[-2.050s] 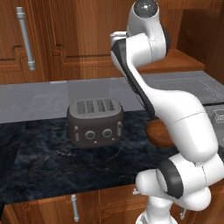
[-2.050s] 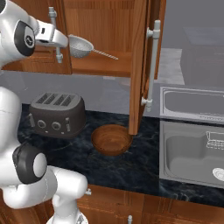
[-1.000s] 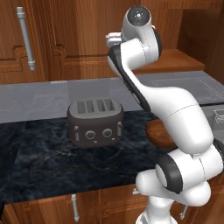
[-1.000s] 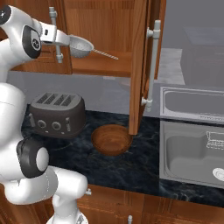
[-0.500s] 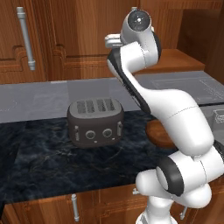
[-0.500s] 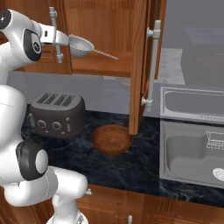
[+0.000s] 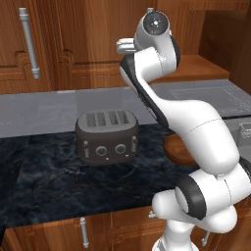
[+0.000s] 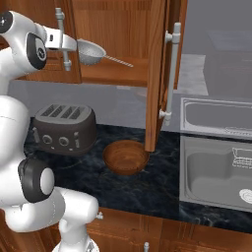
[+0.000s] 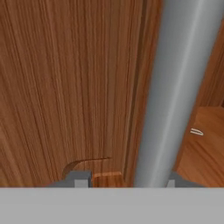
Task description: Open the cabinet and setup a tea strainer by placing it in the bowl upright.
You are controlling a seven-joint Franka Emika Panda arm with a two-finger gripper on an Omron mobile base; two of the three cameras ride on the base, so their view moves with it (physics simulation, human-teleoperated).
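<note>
Now that the jaws have drawn in from a wide spread over the last second, the two-finger gripper [image 9: 127,179] is at the long vertical silver bar handle [image 8: 61,34] of the left door, and in the hand view that bar runs straight up between the finger tips against the wood grain. Arm posture barely differs from a moment ago; only the jaw spread is new. On the tall reddish-brown wooden wall cabinet [image 8: 123,24], the right raised-panel door [image 8: 156,74] already stands swung out, edge-on. Small silvery metal tea strainer [image 8: 91,52] lies on the inner shelf just beside the hand, thin handle pointing right. Round shallow brown wooden bowl [image 8: 125,157] waits on the dark counter below, near the dark grey four-slot toaster [image 8: 64,129]. Judgement: handle not grasped, so moving the hand right looks next; strainer untouched.
</note>
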